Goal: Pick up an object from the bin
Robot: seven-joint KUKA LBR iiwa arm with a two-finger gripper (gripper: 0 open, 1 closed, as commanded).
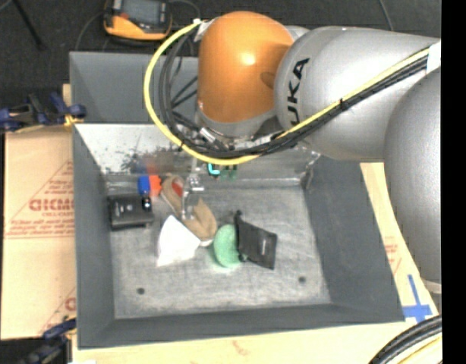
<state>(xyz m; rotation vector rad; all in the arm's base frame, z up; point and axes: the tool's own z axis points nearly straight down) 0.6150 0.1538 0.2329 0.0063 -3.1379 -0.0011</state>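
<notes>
Several small items clustering in bin centre; gripper hanging low over tan oblong piece, likely lining up pick; grip state unclear.

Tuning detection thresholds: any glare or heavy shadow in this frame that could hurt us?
Camera view: there is a glare spot on the orange wrist cover and a bright sheen along the silver arm. On the bin floor, the white crumpled piece is the brightest thing, while the black box and the black pouch look very dark. The bin's left wall is darker than the floor.

1 overhead camera, slightly oblique, close above the bin.
</notes>
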